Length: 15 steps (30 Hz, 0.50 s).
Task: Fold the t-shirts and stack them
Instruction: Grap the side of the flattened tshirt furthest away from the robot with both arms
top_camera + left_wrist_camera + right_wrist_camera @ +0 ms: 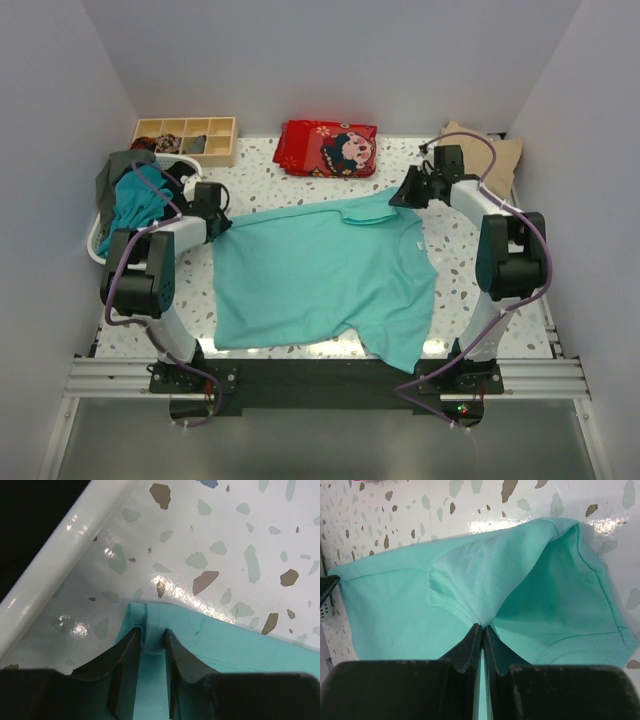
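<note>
A light turquoise-mint t-shirt (320,275) lies spread on the speckled table, its collar toward the right. My left gripper (222,222) is at its far left corner. In the left wrist view the jaws (151,639) pinch a small fold of the turquoise cloth (225,640) at that corner. My right gripper (400,195) is at the shirt's far right edge. In the right wrist view it (483,628) is shut on a pinch of the shirt (485,575), which rises into the jaws. A beige tee (490,150) lies at the back right behind the right arm.
A white basket (97,240) at the left holds a heap of darker teal (140,200) and grey-green (118,168) tees. A wooden compartment box (185,137) and a folded red cartoon-print cloth (325,147) sit at the back. A white glossy rim (60,545) runs beside the left gripper.
</note>
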{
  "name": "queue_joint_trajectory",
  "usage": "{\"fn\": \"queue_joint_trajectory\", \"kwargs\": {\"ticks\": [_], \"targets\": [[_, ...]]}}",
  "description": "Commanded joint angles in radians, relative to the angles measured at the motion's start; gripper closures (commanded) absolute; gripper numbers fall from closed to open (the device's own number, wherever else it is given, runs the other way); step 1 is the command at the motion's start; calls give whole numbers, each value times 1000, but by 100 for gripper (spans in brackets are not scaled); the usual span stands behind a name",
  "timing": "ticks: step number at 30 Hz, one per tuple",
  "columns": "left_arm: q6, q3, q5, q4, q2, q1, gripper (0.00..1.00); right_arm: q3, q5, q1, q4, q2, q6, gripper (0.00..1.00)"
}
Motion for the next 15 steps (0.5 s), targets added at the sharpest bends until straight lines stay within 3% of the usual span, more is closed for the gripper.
{"fn": "queue_joint_trajectory", "kwargs": {"ticks": [1, 7, 12, 15], "targets": [[-9, 28, -36, 57, 8, 7, 73, 15, -13, 8, -2, -63, -17, 95], [-9, 32, -34, 50, -27, 7, 81, 1, 67, 6, -28, -145, -33, 96], [0, 54, -25, 25, -58, 7, 99, -12, 150, 6, -62, -219, -51, 96], [-5, 61, -10, 20, -87, 7, 100, -20, 164, 6, -76, -250, -52, 97]]}}
